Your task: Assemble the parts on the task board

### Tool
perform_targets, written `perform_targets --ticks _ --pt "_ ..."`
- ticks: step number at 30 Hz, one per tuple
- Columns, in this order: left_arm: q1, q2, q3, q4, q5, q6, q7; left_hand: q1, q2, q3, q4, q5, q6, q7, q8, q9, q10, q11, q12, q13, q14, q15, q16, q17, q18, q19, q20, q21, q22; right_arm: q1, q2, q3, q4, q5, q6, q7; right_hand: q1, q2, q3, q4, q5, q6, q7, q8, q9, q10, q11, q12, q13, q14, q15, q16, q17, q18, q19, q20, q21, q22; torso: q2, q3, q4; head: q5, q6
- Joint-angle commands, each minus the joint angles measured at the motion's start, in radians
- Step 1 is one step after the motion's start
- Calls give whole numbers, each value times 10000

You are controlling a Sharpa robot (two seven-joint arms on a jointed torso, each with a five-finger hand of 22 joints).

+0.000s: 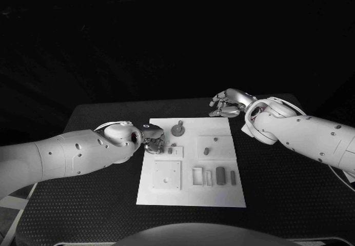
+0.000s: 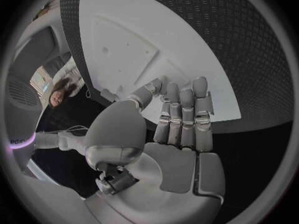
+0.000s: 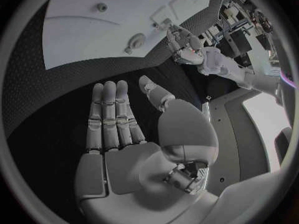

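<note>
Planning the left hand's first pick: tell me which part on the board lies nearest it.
The small peg beside the left robot hand, at the board's left edge; the other parts lie farther away.

Colour-wise it's pretty monochrome here: flat white rectangular task board [image 1: 222, 197] sitting on a black table with a fine dotted texture [image 1: 288, 195]. The small parts on the board are grey, like the round grey disc piece [image 1: 177, 129] and the darker grey oblong pieces [image 1: 220, 176]. Both arms are glossy white plastic, with a silver metal left hand [image 1: 153, 145] and silver metal right hand [image 1: 226, 104].
</note>
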Motion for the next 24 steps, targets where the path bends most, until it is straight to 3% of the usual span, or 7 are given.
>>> perform_targets --ticks 1,5,13,14,15,17,24 --pt "11 -103 16 105 3052 -495 -840 31 173 13 -87 -21 93 38 73 113 75 4 -38 -14 63 -12 53 -18 242 102 -3 48 203 2 -36 7 -16 610 -334 335 -27 3 -76 19 34 -18 153 43 98 -483 196 -819 -1114 259 337 -1064 -532 -131 -267 175 -356 -195 -6 14 17 -26 5" --pt "89 -244 28 283 5069 -1182 -1723 36 202 21 -162 -16 72 44 73 101 74 4 -20 -8 95 -39 95 -14 245 163 -21 86 214 6 -37 7 -43 709 -380 348 87 17 -226 -10 18 -109 164 82 135 -205 215 -1107 -1737 448 350 -1597 -625 -90 -318 258 -524 -281 -10 27 23 -7 -22" --pt "294 -497 28 741 6249 -1183 -2739 -81 267 23 -162 -135 41 67 75 80 -59 41 -52 -20 16 -38 51 -66 215 108 -16 47 193 10 -24 7 -143 928 -416 371 156 7 -331 -15 16 -208 200 78 123 -348 325 -1331 -2176 -72 663 -2275 -734 -230 -928 416 -909 -366 0 18 14 34 -33" --pt "322 -504 27 780 6256 -1200 -2853 -89 308 43 -175 -320 24 77 73 72 -125 58 -64 -24 -36 -21 29 -85 202 57 -9 14 185 12 -23 7 -155 939 -423 372 166 7 -339 -14 17 -213 204 80 122 -356 332 -1342 -2209 -112 692 -2328 -741 -241 -977 428 -937 -368 -2 23 16 44 -35" --pt "361 -510 26 838 6255 -1246 -3006 -18 297 217 -154 -922 9 84 79 61 -222 80 -72 -23 -115 6 7 -114 186 -16 10 -42 168 14 -21 7 -164 949 -431 376 175 6 -350 -13 16 -218 206 82 121 -362 341 -1353 -2252 -166 731 -2398 -752 -256 -1043 444 -974 -371 -4 25 24 48 -37" --pt "406 -525 24 948 6253 -1309 -3350 34 -48 834 266 -1294 22 97 112 43 -269 94 -26 -12 -141 33 38 -156 172 16 35 -76 161 18 -22 7 -160 950 -439 375 192 11 -364 -15 16 -226 209 85 118 -361 347 -1361 -2306 -192 762 -2463 -753 -266 -1096 459 -1003 -366 -4 28 29 59 -37" --pt "439 -495 7 1193 6248 -1741 -4305 -135 -301 993 568 -1307 163 24 270 97 -415 117 -12 -8 -268 75 50 -207 173 -86 62 -128 184 48 -33 6 -175 948 -408 349 324 2 -375 -29 16 -245 214 92 113 -382 364 -1377 -2433 -214 800 -2582 -734 -269 -1175 481 -1050 -348 3 19 2 95 -66"
